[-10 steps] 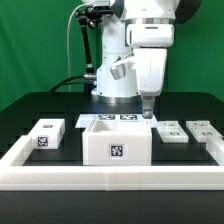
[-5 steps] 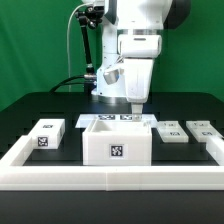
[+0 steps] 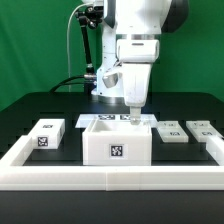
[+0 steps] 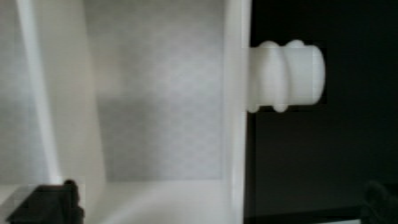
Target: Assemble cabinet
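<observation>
- The gripper (image 3: pixel 131 112) hangs over the back wall of the cabinet shell (image 3: pixel 116 143). The shell sits open side up near the middle of the table's (image 3: pixel 40 105) front edge, just behind the border rail (image 3: pixel 110 178).
- The fingers are released and spread wide, with nothing between them. In the wrist view the dark fingertips (image 4: pixel 50 200) stand on either side of one thin shell wall, one over the hollow and one over the bare table.
- A ribbed white peg (image 4: pixel 288 75) sticks out of that wall on its outer side.
- One drawer block (image 3: pixel 46 134) lies toward the table's front corner on the exterior view's left. Two more drawer blocks (image 3: pixel 172 132) (image 3: pixel 203 130) lie toward the corner on the exterior view's right. All are apart from the shell. I can't make out a fourth.
- The marker board (image 3: pixel 112 117) shows just behind the shell.
- My worries from here:
  - If I come down slightly off line, a fingertip could land on the wall's top edge. That would shove the shell instead of straddling it.
  - The outer finger could foul the ribbed peg as it closes, which would twist the grip.
  - Pinching a thin wall off-centre would probably let the boxy shell tilt or swing when lifted.
  - A slip might knock the shell into the nearest block.
</observation>
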